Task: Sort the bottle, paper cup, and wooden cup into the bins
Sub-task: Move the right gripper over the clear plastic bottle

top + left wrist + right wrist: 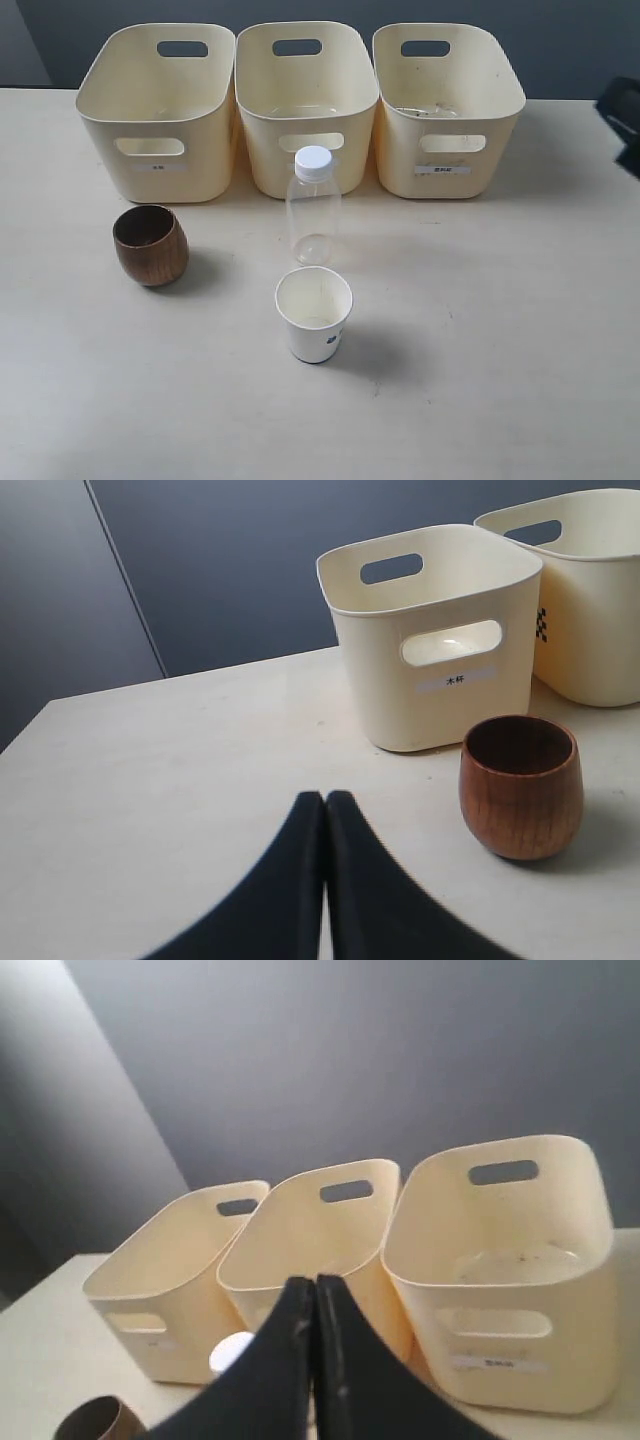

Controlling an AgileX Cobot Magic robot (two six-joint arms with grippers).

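Note:
Three cream-yellow bins stand in a row at the table's back: left (160,120), middle (305,115), right (447,115). The clear bottle (313,210) with a white cap stands upright before the middle bin. In front of it sits the white paper cup (314,315), upright. The brown wooden cup (151,245) stands before the left bin. My left gripper (325,798) is shut and empty, low over the table, apart from the wooden cup (520,788). My right gripper (313,1282) is shut and empty, facing the bins, with the bottle's cap (232,1352) beside its fingers. Only the right gripper's jaws show in the exterior view.
A dark piece of the right arm (625,120) shows at the exterior view's right edge. A dark wall rises behind the bins. Bare tabletop (520,340) lies to the right of the paper cup and in front of all three items.

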